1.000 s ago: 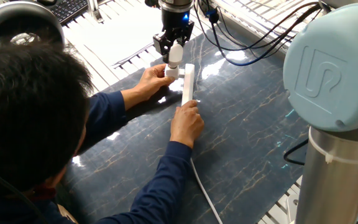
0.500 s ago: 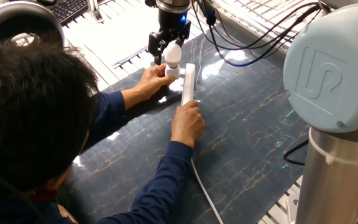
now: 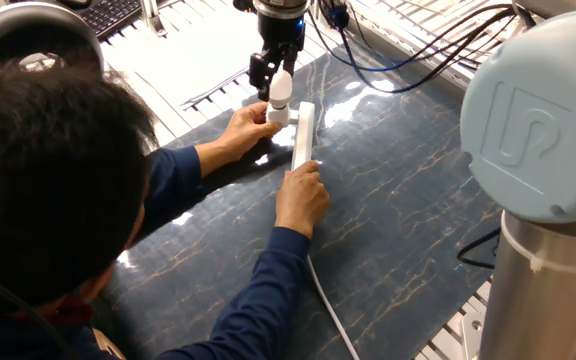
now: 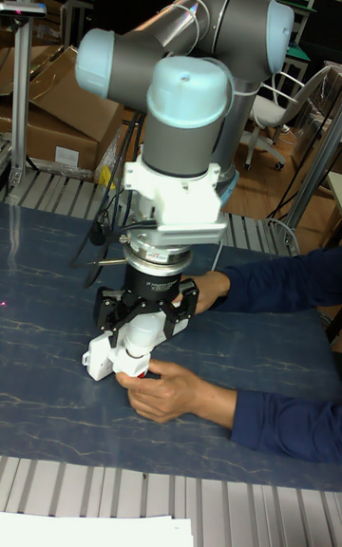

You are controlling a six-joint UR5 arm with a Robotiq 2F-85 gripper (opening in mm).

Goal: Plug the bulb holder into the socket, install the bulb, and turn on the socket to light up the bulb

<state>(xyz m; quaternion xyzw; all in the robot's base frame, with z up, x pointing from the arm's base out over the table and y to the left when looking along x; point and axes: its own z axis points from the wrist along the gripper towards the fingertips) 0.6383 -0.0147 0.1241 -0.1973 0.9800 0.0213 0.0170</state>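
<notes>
The white socket [image 3: 303,140] lies on the dark marbled table [image 3: 408,220], seen end-on as the socket [image 4: 98,354] in the tall fixed view. The small white bulb holder [image 3: 279,116] stands at its far left side, steadied by a person's hand [image 3: 240,130]. My gripper [image 3: 279,80] hangs straight above it, open over the white bulb [image 3: 280,93], whose neck points down into the holder. In the tall view the gripper [image 4: 142,322] is open over the bulb [image 4: 140,338] just above the person's hand [image 4: 176,390]. Another hand [image 3: 303,195] presses the socket's near end.
The person's head [image 3: 48,170] and arms fill the left foreground. My arm's large grey-blue joint [image 3: 538,120] blocks the right side. Black cables [image 3: 398,70] hang behind the gripper. The socket's white cord [image 3: 330,310] runs toward the front edge.
The gripper has turned about its vertical axis with its fingers open, staying over the holder. Both hands have kept their places.
</notes>
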